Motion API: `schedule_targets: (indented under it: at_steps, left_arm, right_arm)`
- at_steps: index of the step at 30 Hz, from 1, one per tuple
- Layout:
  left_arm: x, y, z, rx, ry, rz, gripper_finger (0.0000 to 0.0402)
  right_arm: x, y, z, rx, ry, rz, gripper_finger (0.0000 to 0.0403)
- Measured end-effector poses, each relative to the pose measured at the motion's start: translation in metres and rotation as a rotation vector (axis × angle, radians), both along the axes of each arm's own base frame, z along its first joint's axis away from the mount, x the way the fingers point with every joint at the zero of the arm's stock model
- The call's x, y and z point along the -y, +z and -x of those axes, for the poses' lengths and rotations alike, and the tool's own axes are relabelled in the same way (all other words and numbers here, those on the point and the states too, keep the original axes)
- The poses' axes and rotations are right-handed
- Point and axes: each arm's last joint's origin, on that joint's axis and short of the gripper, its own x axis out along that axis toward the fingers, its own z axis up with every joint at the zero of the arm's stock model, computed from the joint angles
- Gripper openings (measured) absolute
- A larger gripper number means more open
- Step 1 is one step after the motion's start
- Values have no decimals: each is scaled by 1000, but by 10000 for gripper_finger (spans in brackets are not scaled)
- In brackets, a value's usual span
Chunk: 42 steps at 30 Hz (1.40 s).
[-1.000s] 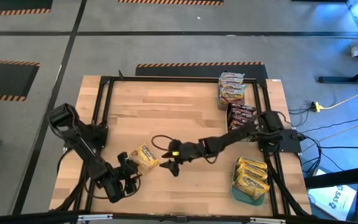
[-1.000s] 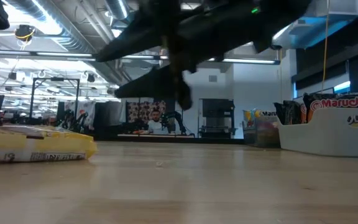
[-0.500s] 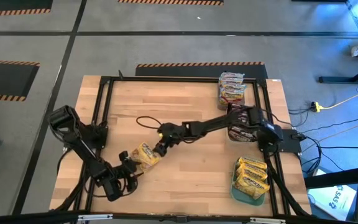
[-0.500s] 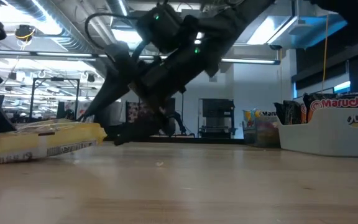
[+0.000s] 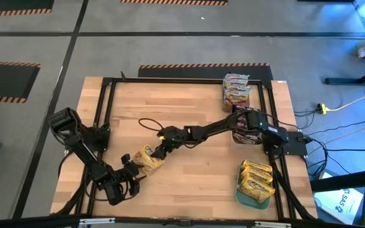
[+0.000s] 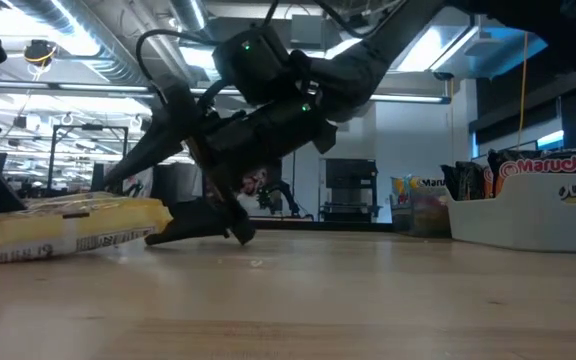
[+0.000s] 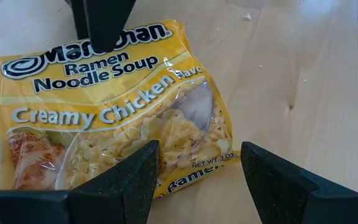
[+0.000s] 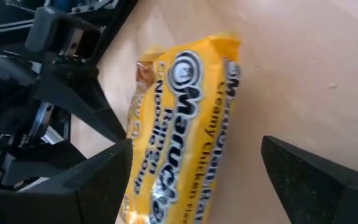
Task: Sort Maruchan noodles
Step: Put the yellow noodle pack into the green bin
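High view: right hand (image 5: 155,149), fingers spread, reaches low over the yellow packet (image 5: 148,156); left hand (image 5: 134,168) open beside it.

I see a yellow noodle packet (image 7: 114,109) of glossy, crinkly plastic film, with a printed picture of cooked noodles on it. Light glints off its creases. The table (image 5: 189,101) is pale wood in jointed strips, smooth with a soft matt sheen, edged by a black metal frame (image 5: 104,107). The left gripper (image 7: 194,177) has matt black plastic-looking fingers, as does the right gripper (image 8: 191,180). Stacked packets (image 5: 256,179) at my right look equally shiny. The white tray (image 6: 528,222) looks like smooth plastic.
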Motion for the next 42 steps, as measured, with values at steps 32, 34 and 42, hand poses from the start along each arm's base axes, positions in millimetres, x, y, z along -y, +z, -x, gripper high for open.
schedule_targets:
  at_steps: [32, 34, 42]
  left_arm:
    - [-12, 2, -21, 37, 20, -81, 222]
    - [-12, 2, -21, 38, 20, -82, 222]
    - [-11, 7, -21, 13, 1, -29, 222]
  right_arm:
    - [-23, 9, -7, 79, 9, 10, 243]
    - [-23, 9, -7, 86, 10, 31, 212]
    - [-23, 12, -8, 129, 21, 102, 118]
